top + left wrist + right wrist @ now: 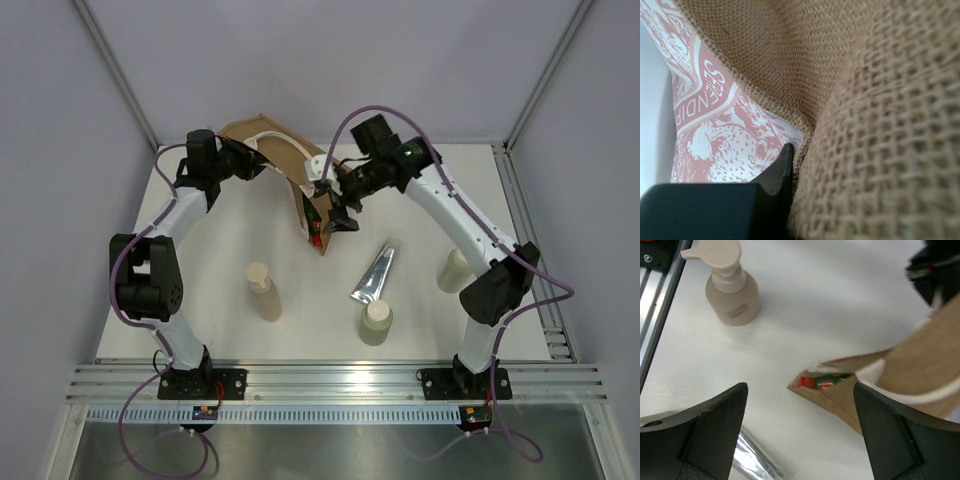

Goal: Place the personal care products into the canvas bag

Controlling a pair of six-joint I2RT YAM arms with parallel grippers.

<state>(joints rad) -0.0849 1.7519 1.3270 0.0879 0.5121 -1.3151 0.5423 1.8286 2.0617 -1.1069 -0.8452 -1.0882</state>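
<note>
While the left hand [243,160] is clamped on the rim of the bag [270,140], the right hand [340,210] hangs wide open and empty beside its mouth. The green bottle [822,383] lies inside. The tube [375,273] and three beige bottles [265,290] wait on the worktop [200,300]. I judge the right hand must next reach to the green bottle in the bag's mouth.

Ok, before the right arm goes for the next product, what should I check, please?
1. Left gripper shut on the edge of the canvas bag: ok.
2. Right gripper open, holding nothing: ok.
3. Green red-capped bottle lies inside the bag mouth: ok.
4. Bag mouth wide enough for another product: cannot tell.
5. Silver tube lies free, nothing on it: ok.
6. Small orange bottle already in the bag: cannot tell, it is not visible.
</note>
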